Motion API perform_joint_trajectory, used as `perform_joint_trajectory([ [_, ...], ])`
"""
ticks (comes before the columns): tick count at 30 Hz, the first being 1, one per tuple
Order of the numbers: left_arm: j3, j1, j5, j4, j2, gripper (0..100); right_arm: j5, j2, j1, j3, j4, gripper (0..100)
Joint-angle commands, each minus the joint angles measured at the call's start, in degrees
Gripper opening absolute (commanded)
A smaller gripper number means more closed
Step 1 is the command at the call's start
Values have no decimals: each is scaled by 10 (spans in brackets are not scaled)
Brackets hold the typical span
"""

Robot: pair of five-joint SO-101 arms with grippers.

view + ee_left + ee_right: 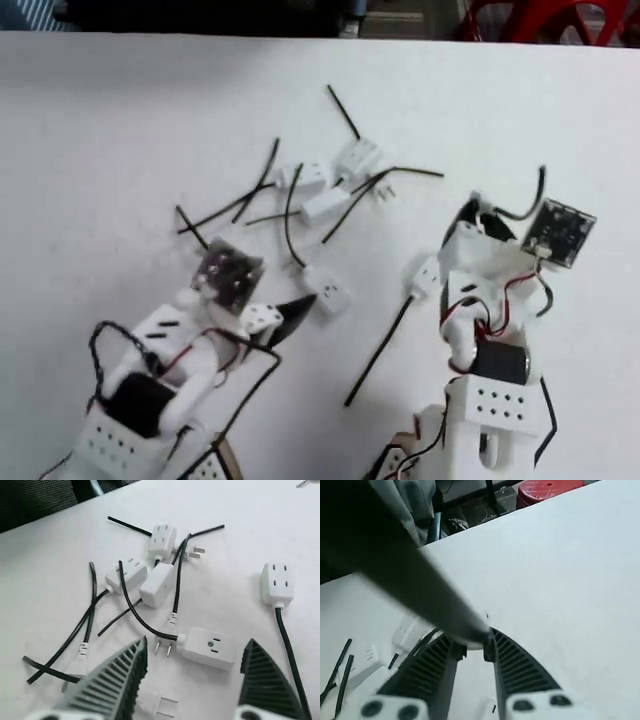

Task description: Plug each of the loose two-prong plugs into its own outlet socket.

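Beneath left gripper, jaws spread wide: outlet socket flat on table; loose plug just beside it, 2 prongs turned away; right gripper clenched on black cord; farther off, another socket amid tangled cords. Risk: closing jaws catch socket instead of plug, shoving both askew.
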Motion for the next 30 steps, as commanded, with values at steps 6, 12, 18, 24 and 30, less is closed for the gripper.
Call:
perform_joint_trajectory([
  [6,-89,116,51,-96,228,298,-47,2,11,-1,-27,17],
  [12,-121,181,82,-143,372,298,-47,2,11,-1,-24,17],
  [18,-178,196,83,-142,536,298,-47,2,11,0,-23,17],
  [24,-223,232,84,-135,652,297,-47,1,10,8,-28,17],
  [30,-253,278,85,-93,676,297,-47,1,10,8,-28,17],
])
